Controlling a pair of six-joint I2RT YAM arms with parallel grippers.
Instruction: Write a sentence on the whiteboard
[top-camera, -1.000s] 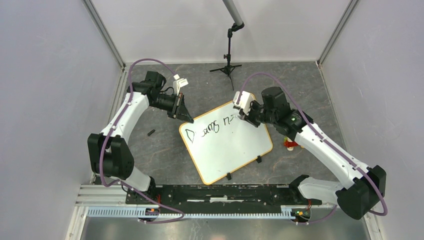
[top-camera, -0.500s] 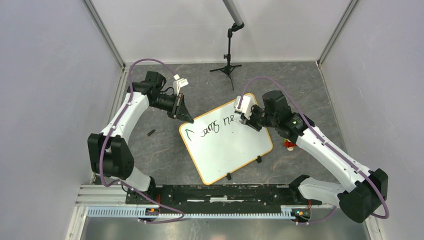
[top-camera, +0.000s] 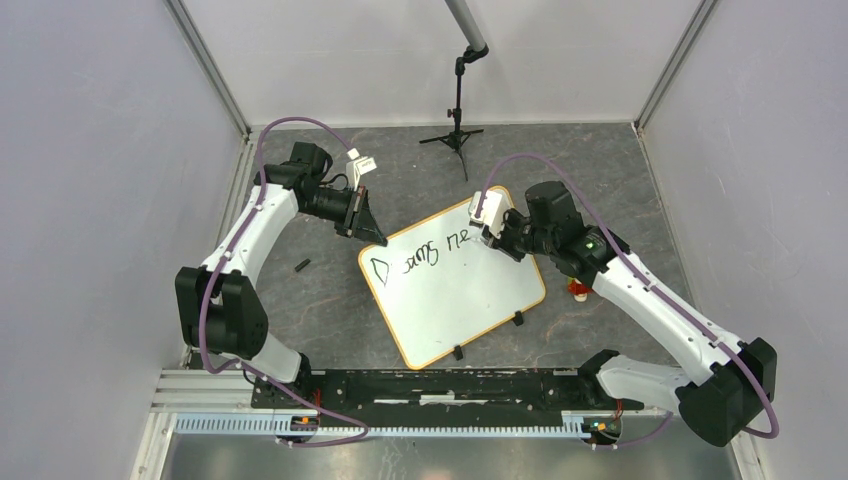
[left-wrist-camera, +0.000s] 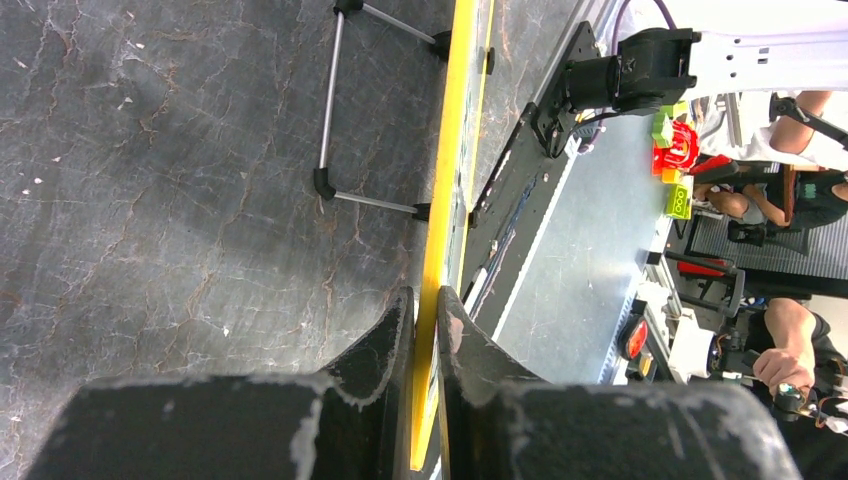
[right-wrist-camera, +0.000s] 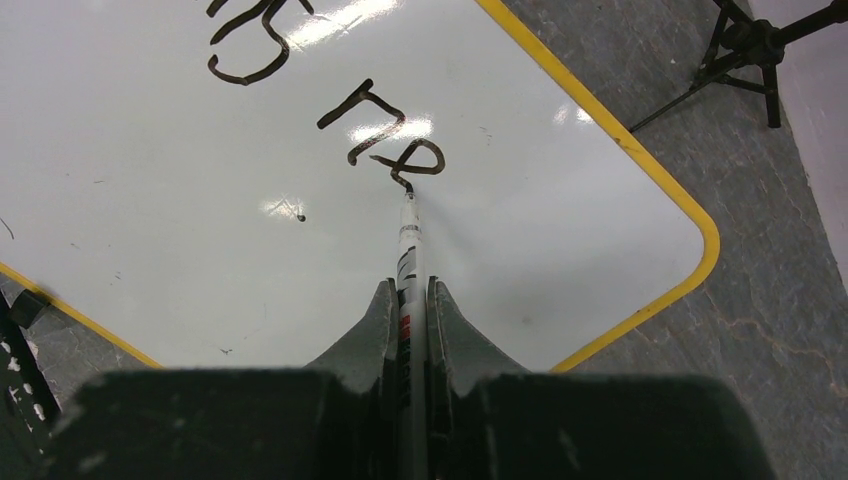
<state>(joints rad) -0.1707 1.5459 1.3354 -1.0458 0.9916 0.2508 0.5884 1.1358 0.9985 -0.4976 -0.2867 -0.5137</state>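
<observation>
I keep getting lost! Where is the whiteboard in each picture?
Top view: whiteboard in the middle, tilted, between the arms.
Left wrist: edge-on, yellow rim pinched between the fingers.
Right wrist: fills the upper left, marker tip on it.
Shared landmark: the yellow rim.

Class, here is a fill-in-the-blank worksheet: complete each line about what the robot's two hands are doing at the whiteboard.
1. The right hand grips a marker whose ____ touches the whiteboard.
2. The whiteboard's yellow rim sits between the two ____ of the left hand.
3. The unfinished sentence ends in the letter ____.
Missing words: tip; fingers; e.
</observation>
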